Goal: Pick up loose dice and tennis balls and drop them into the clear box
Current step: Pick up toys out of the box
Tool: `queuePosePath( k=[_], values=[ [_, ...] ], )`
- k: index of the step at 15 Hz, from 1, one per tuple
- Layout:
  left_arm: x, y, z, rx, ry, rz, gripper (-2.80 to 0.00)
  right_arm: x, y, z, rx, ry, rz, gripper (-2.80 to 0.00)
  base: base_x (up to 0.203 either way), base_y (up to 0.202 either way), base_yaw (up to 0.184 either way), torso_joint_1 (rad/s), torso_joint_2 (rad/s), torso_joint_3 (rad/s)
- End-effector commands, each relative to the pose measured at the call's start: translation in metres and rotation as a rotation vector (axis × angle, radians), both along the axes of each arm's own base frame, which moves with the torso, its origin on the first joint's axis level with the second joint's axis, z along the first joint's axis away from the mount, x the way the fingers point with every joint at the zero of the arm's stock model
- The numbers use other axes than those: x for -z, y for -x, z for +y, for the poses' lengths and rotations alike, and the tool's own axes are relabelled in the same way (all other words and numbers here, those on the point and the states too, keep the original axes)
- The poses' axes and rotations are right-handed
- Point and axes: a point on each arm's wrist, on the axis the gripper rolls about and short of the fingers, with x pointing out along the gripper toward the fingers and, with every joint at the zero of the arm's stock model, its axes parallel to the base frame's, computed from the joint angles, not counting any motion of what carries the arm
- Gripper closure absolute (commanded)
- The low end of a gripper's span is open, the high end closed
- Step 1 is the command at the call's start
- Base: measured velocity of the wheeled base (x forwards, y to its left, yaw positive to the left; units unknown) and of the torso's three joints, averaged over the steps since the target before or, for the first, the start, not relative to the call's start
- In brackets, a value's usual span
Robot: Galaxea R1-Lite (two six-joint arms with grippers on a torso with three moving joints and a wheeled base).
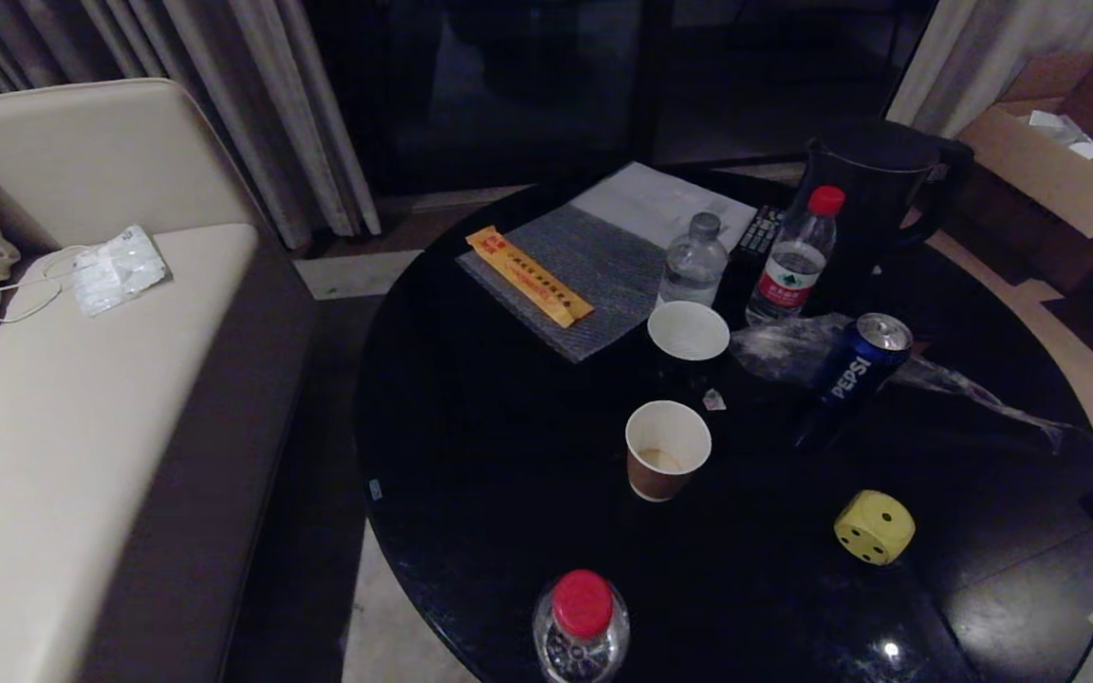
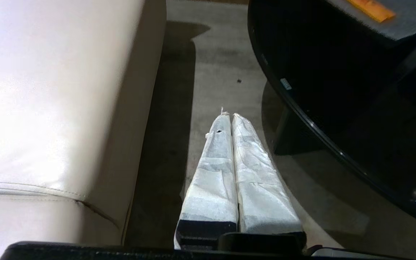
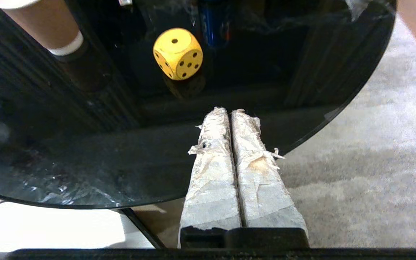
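Both empty and pressed closed: left end effector (image 2: 232,116) hanging off-bench, right end effector (image 3: 229,111) facing yellow die (image 3: 177,53), presumably awaiting pickup.

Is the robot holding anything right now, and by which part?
Nothing. Both grippers, left and right, are shut empty; the yellow die sits untouched on the table.

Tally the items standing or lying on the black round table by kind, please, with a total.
Dice: 1, the yellow die
Paper cups: 2
Plastic bottles: 3
Pepsi can: 1
Kettle: 1
Remote: 1
Yellow packet: 1
Grey mat: 1
Total: 11
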Motion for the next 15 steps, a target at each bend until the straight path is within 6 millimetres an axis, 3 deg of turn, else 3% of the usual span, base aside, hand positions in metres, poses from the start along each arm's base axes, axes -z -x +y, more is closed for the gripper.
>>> queuePosePath(
  k=[1, 10, 13, 15],
  values=[
    [0.0, 0.0, 0.0, -0.001, 0.001, 0.003, 0.0, 0.0, 0.0, 0.0, -0.001, 0.002, 0.001, 0.0, 0.0, 0.0, 0.0, 0.007, 0.01, -0.193],
    [0.0, 0.0, 0.0, 0.001, 0.0, 0.003, 0.0, -0.001, 0.0, 0.0, -0.025, 0.048, 0.003, 0.0, 0.0, 0.0, 0.0, 0.0, 0.0, -0.035],
    [0.0, 0.0, 0.0, 0.001, 0.0, 0.002, 0.0, -0.031, -0.005, 0.001, -0.048, 0.04, 0.053, 0.0, 0.0, 0.0, 0.0, 0.0, 0.0, 0.0],
    [0.0, 0.0, 0.0, 0.001, 0.0, 0.0, 0.0, -0.052, -0.019, 0.001, -0.077, 0.011, 0.143, 0.0, 0.0, 0.0, 0.0, 0.0, 0.0, 0.0]
  ],
)
